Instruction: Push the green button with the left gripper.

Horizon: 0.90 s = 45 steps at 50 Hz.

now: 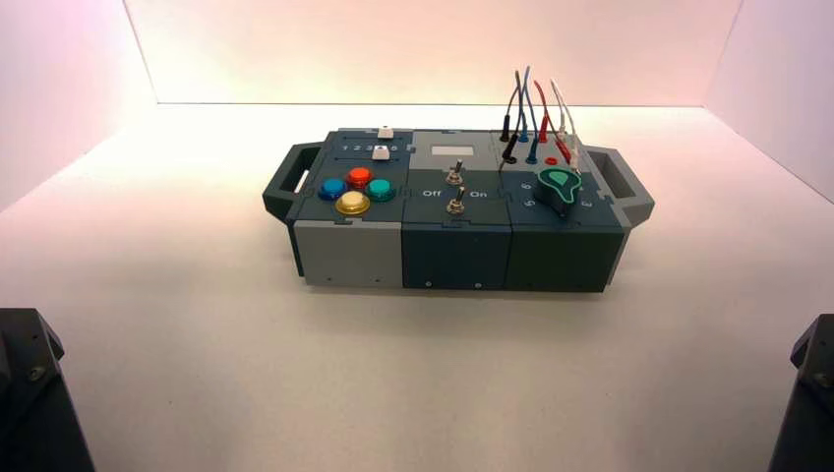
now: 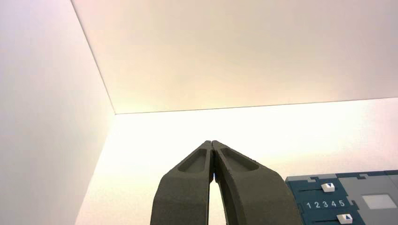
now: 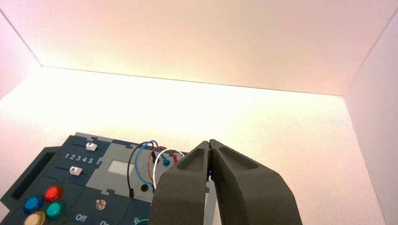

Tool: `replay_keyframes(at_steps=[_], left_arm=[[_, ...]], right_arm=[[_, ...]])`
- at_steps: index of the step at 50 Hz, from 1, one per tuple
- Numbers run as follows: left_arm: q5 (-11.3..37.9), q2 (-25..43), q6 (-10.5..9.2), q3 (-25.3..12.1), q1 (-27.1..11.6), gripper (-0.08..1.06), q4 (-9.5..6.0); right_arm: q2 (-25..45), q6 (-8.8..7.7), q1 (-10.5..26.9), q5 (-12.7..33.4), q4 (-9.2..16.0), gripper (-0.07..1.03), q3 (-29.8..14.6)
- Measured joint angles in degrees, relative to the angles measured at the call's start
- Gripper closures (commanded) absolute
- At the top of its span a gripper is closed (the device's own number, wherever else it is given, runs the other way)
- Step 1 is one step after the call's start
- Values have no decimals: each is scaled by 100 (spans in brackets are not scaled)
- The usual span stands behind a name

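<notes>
Box (image 1: 457, 221) sits mid-table (image 1: 197, 324), well apart from both arms. The green button (image 1: 381, 190) is on the box's left top section, rightmost of a 4-button cluster: red button (image 1: 359, 177) behind, blue button (image 1: 332, 188) to the left, yellow button (image 1: 353, 204) in front. Nothing touches it.

Left gripper (image 2: 212, 144) is held off to the box's left, above the table, w/ its fingers (image 2: 187, 187) pressed together, tips meeting, gripping nothing. In the left wrist view only a corner of the box shows: two white sliders (image 2: 328, 187) and, between their tracks, the digits "1 2 3 4 5". Green button not in that view.

Right gripper (image 3: 209, 143) hovers nr the box's right side, fingers (image 3: 253, 187) likewise closed tip to tip, empty. Right wrist view shows "1 2 3 4 5" between the sliders again, "Off" printed by a toggle switch (image 3: 99, 204), a cut-off "On" partly visible at the edge, and a "6" nr the dial area. Green button (image 3: 55, 210) shows there too, beside red and blue.

High view: "Off" and "On" flank the front one of two toggle switches (image 1: 455, 205) in the centre section; a pale rectangular label window (image 1: 450, 150) behind carries no legible text. Teal dial knob (image 1: 559, 184) on the right section w/ numerals around it, small but partly readable. Wires (image 1: 531, 108) (black, blue, red, white) loop up from the rear right.
</notes>
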Motion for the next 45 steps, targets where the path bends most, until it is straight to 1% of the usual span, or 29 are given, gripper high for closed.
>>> replay_keyframes(at_steps=[18,24,25,30,31,33,34,35,36,37,40,41,42,43,44,45], left_arm=[[9,-18,9,0,0,101,0],[44,35,9,0,-97,101,0],[123,141,44,9,-220,101,0],[343,519,149,-53,-580,101,9],[457,729,202,-88,-773,101,0],[606,1081,246,-167,-1063,101,9],[606,1081,246,-167,-1063,101,9],[677,1230,255,-202,-1195,101,9],[800,1503,272,-272,-1441,101,18],[826,1556,272,-290,-1485,101,9],[984,1916,299,-413,-1837,101,9],[1107,2215,325,-510,-2101,101,9],[1169,2355,334,-571,-2224,101,18],[1178,2399,334,-589,-2268,101,18],[1283,2637,360,-686,-2470,101,18],[1336,2777,378,-747,-2584,101,18]], right_arm=[[18,0,0,0,9,99,0],[26,0,0,0,9,99,0],[44,0,0,0,9,99,0],[97,0,0,9,9,99,0],[132,0,0,18,9,99,0],[185,0,0,35,9,99,0],[185,0,0,35,9,99,0],[202,0,0,35,9,99,0],[246,0,0,44,9,99,0],[246,0,0,44,9,99,0],[308,0,0,44,9,99,0],[343,0,0,44,9,99,0],[369,0,0,44,9,99,0],[369,0,0,44,9,99,0],[413,0,0,44,9,99,0],[439,0,0,44,9,99,0]])
